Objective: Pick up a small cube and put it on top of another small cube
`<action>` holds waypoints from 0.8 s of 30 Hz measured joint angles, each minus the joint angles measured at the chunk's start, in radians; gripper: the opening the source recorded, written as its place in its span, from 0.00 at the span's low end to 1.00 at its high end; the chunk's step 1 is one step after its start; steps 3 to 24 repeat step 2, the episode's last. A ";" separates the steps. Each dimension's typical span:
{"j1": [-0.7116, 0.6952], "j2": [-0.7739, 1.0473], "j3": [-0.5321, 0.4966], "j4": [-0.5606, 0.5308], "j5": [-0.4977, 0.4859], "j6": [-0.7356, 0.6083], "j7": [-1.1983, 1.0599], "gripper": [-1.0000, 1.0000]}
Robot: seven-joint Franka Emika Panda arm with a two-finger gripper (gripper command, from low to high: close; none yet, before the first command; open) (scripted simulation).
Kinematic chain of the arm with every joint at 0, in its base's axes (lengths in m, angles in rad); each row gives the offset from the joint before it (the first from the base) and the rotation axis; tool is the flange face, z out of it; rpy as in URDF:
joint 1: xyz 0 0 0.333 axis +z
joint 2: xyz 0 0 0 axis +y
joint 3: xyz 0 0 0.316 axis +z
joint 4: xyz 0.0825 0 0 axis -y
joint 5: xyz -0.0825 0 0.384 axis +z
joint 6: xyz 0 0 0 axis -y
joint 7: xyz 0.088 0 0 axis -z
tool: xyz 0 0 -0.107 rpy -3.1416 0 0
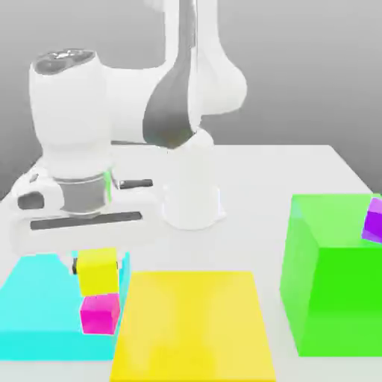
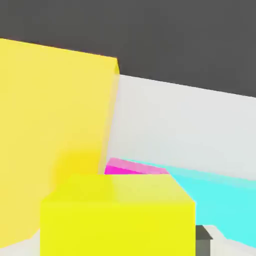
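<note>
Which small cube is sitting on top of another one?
The small yellow cube, resting on the magenta cube. The small purple cube sits on the big green block.

In the exterior view the hand's body hid the gripper (image 1: 95, 257) fingers, so whether they touched the yellow cube (image 1: 98, 272) could not be told. That cube's top edge sat under the hand. The magenta cube (image 1: 101, 312) had its top covered by the yellow cube. The purple cube (image 1: 373, 220) was cut by the right edge, as was the green block (image 1: 328, 283). The flat yellow block (image 1: 192, 328) and cyan block (image 1: 37, 306) ran off the bottom and left edges. In the hand view the yellow cube (image 2: 117, 220) hid most of the magenta cube (image 2: 132, 168) and was itself cut at the bottom
</note>
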State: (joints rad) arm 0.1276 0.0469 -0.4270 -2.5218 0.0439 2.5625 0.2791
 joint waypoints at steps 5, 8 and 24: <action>0.000 0.000 0.000 0.000 0.000 0.000 0.000 1.00; 0.000 0.000 0.000 0.000 0.000 0.000 0.000 1.00; 0.000 0.000 0.000 0.000 0.000 0.000 0.000 1.00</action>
